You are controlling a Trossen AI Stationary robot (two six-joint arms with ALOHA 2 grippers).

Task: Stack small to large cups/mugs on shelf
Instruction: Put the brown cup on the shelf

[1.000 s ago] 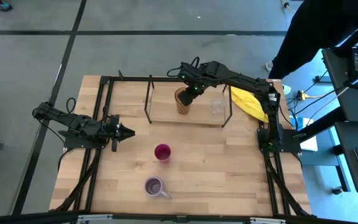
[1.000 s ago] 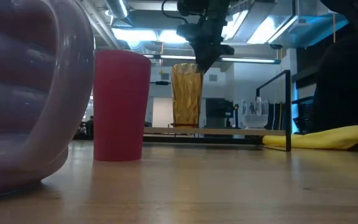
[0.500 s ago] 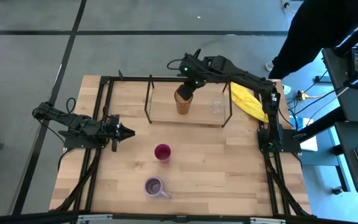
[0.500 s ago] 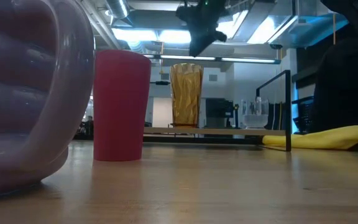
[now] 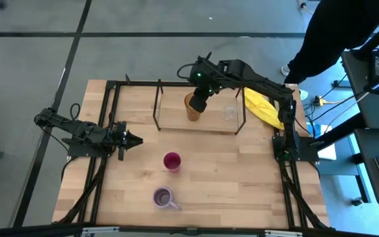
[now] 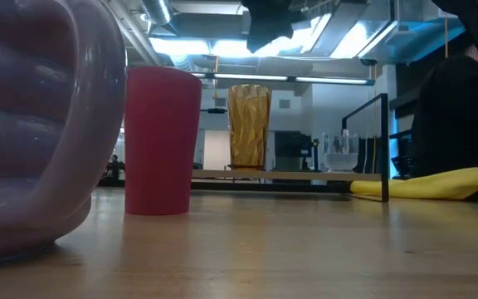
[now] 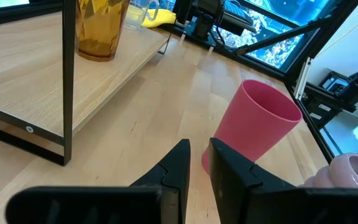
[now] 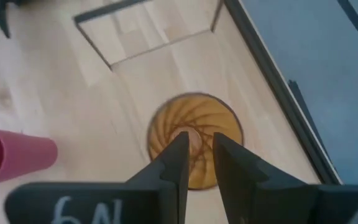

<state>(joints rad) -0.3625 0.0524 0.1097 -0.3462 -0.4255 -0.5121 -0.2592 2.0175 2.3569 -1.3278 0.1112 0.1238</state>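
Observation:
The amber tumbler [image 5: 191, 108] [image 6: 249, 124] stands upright by its base on the shelf [image 5: 176, 125] board. The small clear glass [image 5: 229, 112] [image 6: 340, 154] stands to its right on the same board. My right gripper [image 5: 199, 102] [image 8: 198, 146] hovers above the tumbler's mouth [image 8: 194, 134], clear of it, its fingers a narrow gap apart. The magenta cup [image 5: 172, 161] [image 7: 257, 124] and the lavender mug [image 5: 164, 197] [image 6: 31, 124] stand on the table nearer the front. My left gripper [image 5: 133, 139] [image 7: 199, 155] waits part open, left of the magenta cup.
A yellow cloth [image 5: 262, 108] [image 6: 438, 184] lies on the table just right of the shelf. The shelf's black rod frame [image 7: 67, 74] rises around the board. A person in dark clothing [image 5: 334, 33] stands beyond the table's far right corner. Bare wood lies between shelf and cups.
My right gripper has come off the amber tumbler's rim and risen straight up until it hangs clear above it. The tumbler stays upright where it was on the shelf board.

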